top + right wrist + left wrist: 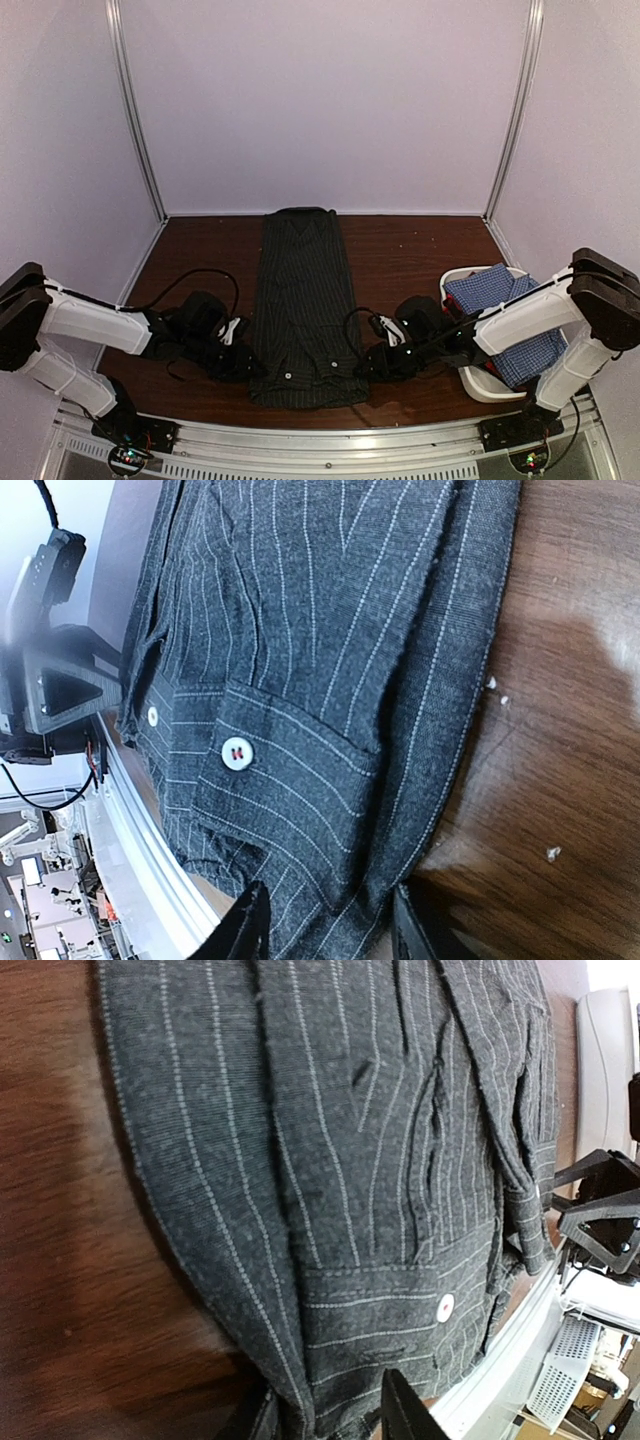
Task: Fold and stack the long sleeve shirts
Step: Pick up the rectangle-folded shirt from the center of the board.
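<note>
Where the black pinstriped shirt (300, 300) ends nearest, left hand (330, 1415) and right hand (330, 925) straddle its corners; grip unclear.

Top view high, facing forward-down, wrist views close, all sharing black shirt (300, 300)

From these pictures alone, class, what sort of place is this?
Probably a robot test cell, not a home: a left arm and right arm mounted by a metal rail, plain pale walls boxing in the brown table, and a pinstriped shirt laid flat between them.
</note>
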Tool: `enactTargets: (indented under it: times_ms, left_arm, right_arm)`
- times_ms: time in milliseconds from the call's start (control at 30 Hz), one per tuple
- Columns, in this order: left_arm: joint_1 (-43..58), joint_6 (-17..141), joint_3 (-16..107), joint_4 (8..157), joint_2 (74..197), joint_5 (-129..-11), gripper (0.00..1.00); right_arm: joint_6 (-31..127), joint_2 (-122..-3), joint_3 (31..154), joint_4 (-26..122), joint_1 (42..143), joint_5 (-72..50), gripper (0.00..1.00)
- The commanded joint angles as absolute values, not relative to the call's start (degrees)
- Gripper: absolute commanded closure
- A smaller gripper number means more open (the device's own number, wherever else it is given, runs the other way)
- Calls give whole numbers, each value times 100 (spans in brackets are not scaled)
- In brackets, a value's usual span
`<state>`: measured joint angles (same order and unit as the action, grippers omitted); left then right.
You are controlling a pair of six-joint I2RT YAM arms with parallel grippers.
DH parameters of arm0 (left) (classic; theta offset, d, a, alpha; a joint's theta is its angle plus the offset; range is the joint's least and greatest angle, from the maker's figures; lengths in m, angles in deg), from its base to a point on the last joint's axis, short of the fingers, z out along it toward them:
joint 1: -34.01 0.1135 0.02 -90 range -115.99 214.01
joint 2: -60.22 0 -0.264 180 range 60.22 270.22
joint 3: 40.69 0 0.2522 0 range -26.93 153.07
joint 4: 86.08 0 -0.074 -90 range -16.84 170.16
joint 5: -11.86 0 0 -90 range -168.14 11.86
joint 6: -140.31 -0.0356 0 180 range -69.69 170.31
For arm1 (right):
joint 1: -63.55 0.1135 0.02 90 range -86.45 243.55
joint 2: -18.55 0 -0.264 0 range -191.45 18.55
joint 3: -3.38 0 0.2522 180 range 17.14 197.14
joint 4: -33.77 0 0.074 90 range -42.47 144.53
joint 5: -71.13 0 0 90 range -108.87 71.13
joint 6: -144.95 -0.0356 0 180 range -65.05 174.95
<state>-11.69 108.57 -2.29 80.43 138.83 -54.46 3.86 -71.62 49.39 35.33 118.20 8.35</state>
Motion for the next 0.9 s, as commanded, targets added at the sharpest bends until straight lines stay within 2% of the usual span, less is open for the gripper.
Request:
enactTargets:
  times_ms: [0,200,500,667,867]
  left_arm:
    - [-1261,11064,-252,8221,14061,-5299,66]
    - [-1266,11297,-299,8536,14131,-5071,75]
    - [-1266,11504,-235,8691,13866,-4906,100]
    - [-1264,11668,-179,8649,13602,-4906,100]
    - [-1183,11800,109,8458,13350,-5014,100]
  right_arm:
    - [337,-7282,4873,3245,11857,929,59]
    - [345,-7304,4867,3143,11857,939,69]
    - [347,-7181,4911,3127,11856,998,89]
    - [364,-6956,5054,3250,11851,1003,96]
    - [501,-6764,5500,3591,11758,959,99]
